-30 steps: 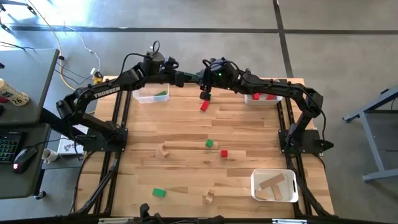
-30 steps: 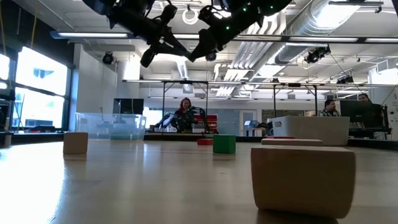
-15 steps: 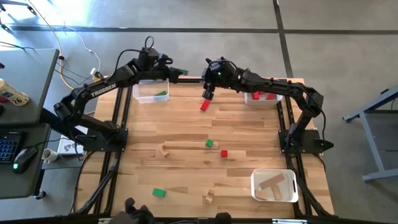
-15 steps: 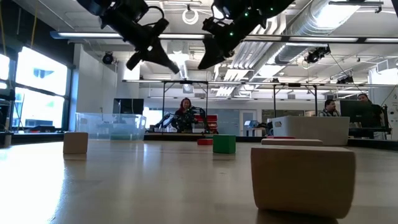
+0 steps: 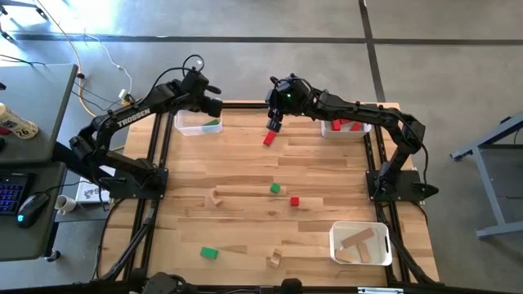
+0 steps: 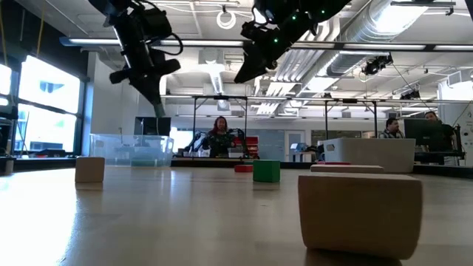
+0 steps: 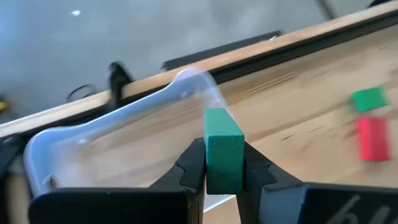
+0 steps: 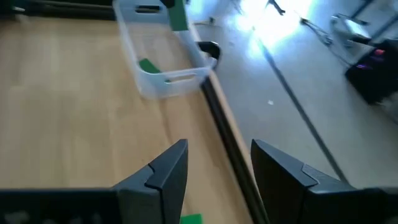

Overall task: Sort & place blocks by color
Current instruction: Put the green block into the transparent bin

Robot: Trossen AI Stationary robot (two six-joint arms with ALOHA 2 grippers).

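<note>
My left gripper [image 5: 211,104] is shut on a green block [image 7: 222,155] and hangs over the clear bin [image 5: 198,122] at the table's far left corner. One green block [image 8: 149,65] lies in that bin. My right gripper [image 5: 274,124] is open and empty, in the air just beyond a red block [image 5: 268,139] near the far edge. A green block [image 5: 275,188], a red block [image 5: 294,201], a wood piece [image 5: 216,197], another green block [image 5: 209,253] and another wood piece [image 5: 274,260] lie loose on the table. My left gripper pinches the green block between its two fingers [image 7: 194,163], one on each side face. The block's free end [image 7: 219,119] sticks out past the fingertips. The fingers point steeply down in the low view [image 6: 157,100]. The block is lifted clear, above the clear bin's rim [image 7: 112,127].
A bin with red blocks [image 5: 343,126] stands at the far right corner. A bin with wood bars [image 5: 359,243] stands at the near right. In the low view a big wood block [image 6: 360,214] sits close to the camera, and people show in the room behind.
My left gripper, still holding the green block, has swung from near the right gripper toward the table's left, ending over the clear bin, and has tipped to point down. My right gripper has kept its place, open.
</note>
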